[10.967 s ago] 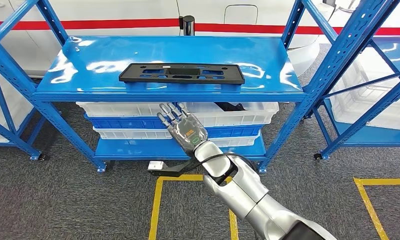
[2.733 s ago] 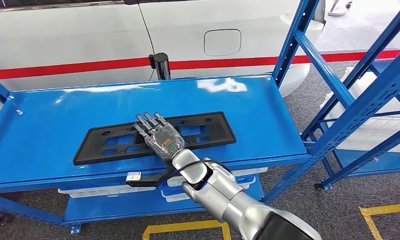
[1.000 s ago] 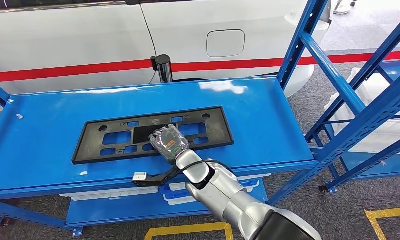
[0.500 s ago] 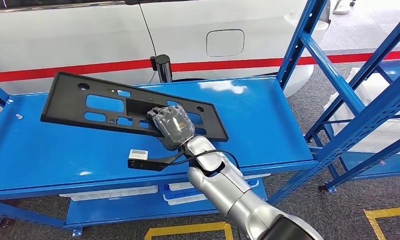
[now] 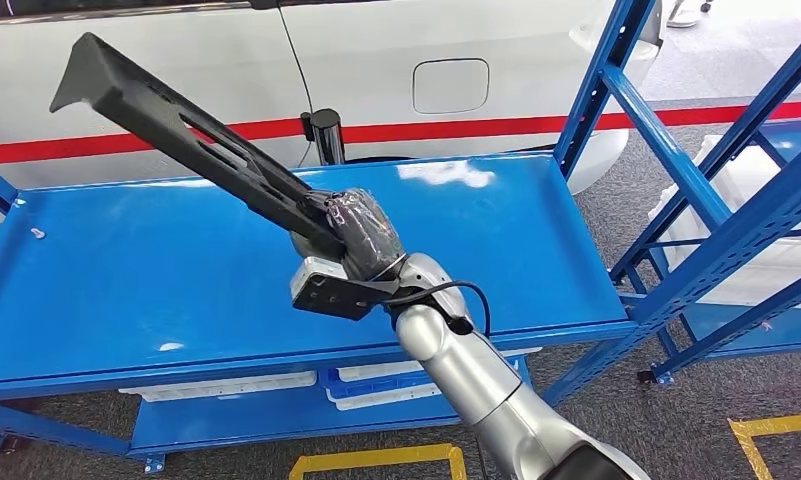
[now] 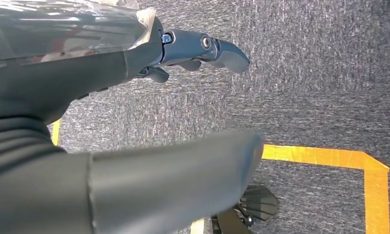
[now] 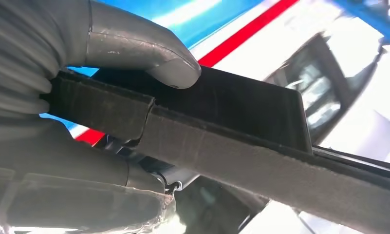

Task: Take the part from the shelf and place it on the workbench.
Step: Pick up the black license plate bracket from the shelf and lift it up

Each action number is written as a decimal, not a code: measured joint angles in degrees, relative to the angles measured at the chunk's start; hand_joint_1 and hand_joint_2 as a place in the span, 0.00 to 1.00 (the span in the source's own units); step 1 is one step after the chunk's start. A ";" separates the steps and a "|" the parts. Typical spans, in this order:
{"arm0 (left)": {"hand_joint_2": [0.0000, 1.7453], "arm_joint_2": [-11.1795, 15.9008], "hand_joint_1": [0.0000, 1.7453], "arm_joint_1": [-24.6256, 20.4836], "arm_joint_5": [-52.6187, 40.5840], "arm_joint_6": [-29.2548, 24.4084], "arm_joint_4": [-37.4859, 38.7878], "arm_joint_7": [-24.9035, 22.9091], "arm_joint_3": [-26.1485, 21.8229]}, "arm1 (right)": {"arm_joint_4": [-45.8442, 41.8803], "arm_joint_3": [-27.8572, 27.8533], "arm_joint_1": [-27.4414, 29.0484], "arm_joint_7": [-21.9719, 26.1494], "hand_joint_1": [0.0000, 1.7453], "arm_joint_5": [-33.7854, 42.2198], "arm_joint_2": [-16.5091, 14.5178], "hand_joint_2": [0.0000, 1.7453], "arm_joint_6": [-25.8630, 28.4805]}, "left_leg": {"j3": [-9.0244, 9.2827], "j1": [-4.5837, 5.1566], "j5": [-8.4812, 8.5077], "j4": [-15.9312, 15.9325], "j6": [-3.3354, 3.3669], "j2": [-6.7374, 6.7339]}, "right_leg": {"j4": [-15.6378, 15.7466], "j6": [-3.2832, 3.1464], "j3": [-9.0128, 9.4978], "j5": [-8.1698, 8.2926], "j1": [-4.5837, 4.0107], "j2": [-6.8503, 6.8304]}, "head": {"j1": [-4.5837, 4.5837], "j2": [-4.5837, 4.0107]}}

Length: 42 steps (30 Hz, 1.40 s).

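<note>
Above the shelf (image 5: 126, 290), my right hand (image 5: 361, 232) clenched the part (image 5: 186, 135) at one end, its long span tilted up clear. Such leverage could twist it loose. My left hand (image 6: 134, 53) hung empty, fingers released.

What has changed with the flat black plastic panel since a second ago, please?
The right hand turned the flat black plastic panel it already held above the blue metal shelf, tilting its far end steeply upward. The shelf stayed put; the left hand holds nothing.
</note>
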State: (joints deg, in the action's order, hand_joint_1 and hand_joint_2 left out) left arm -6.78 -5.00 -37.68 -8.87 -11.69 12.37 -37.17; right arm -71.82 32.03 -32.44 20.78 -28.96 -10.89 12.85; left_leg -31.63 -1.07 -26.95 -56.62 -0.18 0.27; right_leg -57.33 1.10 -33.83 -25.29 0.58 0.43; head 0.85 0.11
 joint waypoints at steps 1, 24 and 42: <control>1.00 0.00 0.00 0.03 0.01 0.22 0.00 0.21 -0.16 | -0.95 -0.17 0.24 0.56 1.00 2.23 0.17 1.00 -1.09 | -0.01 0.00 0.00 0.00 0.00 0.00 | 0.00 0.00 -0.01 0.00 0.00 0.00 | 0.00 0.00; 1.00 -0.09 0.00 0.41 -0.07 0.32 0.00 -0.21 -1.54 | -14.14 -1.50 3.92 2.79 1.00 17.29 2.70 1.00 -6.41 | -0.11 -0.01 -0.01 0.00 0.00 0.00 | 0.00 0.00 -0.09 0.00 0.02 0.00 | 0.00 0.00; 1.00 -0.32 0.00 0.41 -0.09 -1.35 0.00 -0.51 -2.59 | -14.17 -1.26 5.16 4.03 1.00 22.12 3.73 1.00 -7.63 | -0.15 0.01 -0.07 -0.10 0.03 0.00 | 0.12 0.06 -0.05 0.04 0.17 0.01 | 0.00 0.00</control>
State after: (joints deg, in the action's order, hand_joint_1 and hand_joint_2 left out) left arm -7.09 -4.59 -37.77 -10.22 -11.69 11.85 -39.76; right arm -85.99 30.77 -27.29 24.81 -6.84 -7.16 5.22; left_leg -31.77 -1.06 -27.01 -56.72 -0.15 0.27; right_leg -57.21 1.16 -33.88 -25.24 0.76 0.44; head 0.85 0.11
